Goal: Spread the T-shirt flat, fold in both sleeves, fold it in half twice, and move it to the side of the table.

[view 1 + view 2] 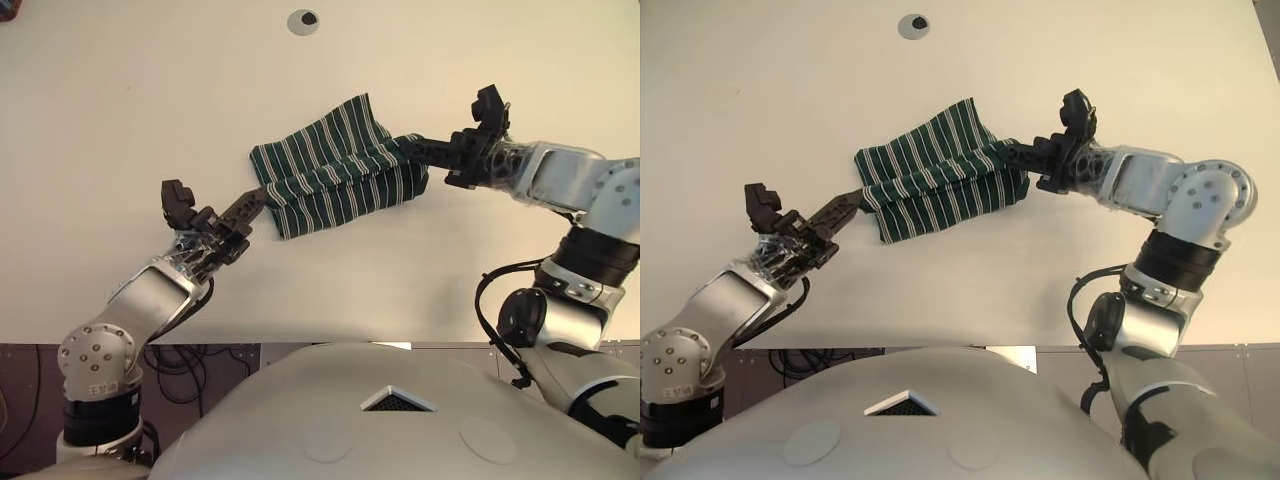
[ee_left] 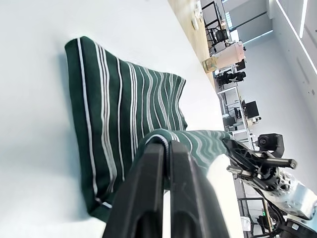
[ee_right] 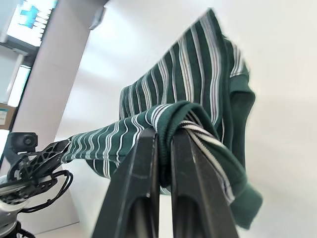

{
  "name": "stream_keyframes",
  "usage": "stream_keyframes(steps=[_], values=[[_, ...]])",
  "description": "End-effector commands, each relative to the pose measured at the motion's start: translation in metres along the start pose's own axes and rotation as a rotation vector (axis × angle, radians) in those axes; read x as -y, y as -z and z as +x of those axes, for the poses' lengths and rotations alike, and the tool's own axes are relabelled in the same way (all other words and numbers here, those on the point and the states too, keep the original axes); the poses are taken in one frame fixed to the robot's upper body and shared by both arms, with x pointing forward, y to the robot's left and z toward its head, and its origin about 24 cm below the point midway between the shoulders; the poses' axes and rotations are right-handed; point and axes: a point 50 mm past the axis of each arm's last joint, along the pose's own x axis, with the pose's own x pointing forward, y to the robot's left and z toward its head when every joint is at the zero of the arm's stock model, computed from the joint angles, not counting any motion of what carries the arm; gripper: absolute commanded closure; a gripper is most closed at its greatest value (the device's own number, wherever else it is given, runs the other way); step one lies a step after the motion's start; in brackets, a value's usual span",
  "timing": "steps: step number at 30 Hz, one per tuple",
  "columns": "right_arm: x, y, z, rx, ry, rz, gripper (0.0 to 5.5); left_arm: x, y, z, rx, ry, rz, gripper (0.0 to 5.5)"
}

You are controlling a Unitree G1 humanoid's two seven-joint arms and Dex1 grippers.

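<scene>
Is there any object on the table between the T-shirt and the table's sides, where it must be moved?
Nothing visible stands in the way. The left pincer and right pincer are both shut on the T-shirt, and no object lies on the table toward either side. A round port sits near the far edge.

Bright, even indoor light from overhead. Head views: table (image 1: 150, 120) reads near white w/ mild glare, no hard hotspots. The shirt (image 1: 340, 165) casts a soft, thin shadow along its near edge. L wrist view: ceiling light strips (image 2: 290, 24) glow in the bg. R wrist view: tabletop very pale, shirt underside in shade.
</scene>
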Motion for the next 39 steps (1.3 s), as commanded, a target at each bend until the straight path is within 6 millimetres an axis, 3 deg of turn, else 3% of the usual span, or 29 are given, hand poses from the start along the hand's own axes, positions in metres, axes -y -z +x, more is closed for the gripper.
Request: stream_keyframes(steps=[1, 11, 15, 23, 31, 32, 33, 39], values=[[-0.005, -0.013, 0.021, -0.003, 0.015, -0.025, 5.44, -0.005, -0.004, 0.005, 0.020, -0.038, 0.001, 5.50], [-0.010, -0.027, 0.056, -0.020, 0.008, -0.087, 5.44, -0.019, -0.012, 0.011, 0.040, -0.085, -0.004, 5.50], [-0.001, -0.028, 0.064, -0.009, 0.035, -0.074, 5.44, -0.019, -0.014, 0.022, 0.026, -0.080, 0.005, 5.50], [-0.006, -0.040, 0.081, 0.037, 0.018, -0.081, 5.44, -0.021, -0.022, 0.038, 0.061, -0.083, -0.008, 5.50], [-0.003, -0.038, 0.094, 0.040, 0.016, -0.047, 5.44, -0.037, -0.019, 0.049, 0.061, -0.157, -0.026, 5.50], [-0.003, -0.039, 0.096, 0.051, 0.016, -0.036, 5.44, -0.040, -0.020, 0.052, 0.074, -0.168, -0.038, 5.28], [-0.002, -0.039, 0.099, 0.061, 0.018, -0.024, 5.08, -0.040, -0.022, 0.054, 0.089, -0.164, -0.052, 5.16], [-0.009, -0.055, 0.114, 0.214, -0.023, 0.084, 4.33, -0.016, -0.050, 0.085, 0.249, -0.061, -0.169, 4.34]])
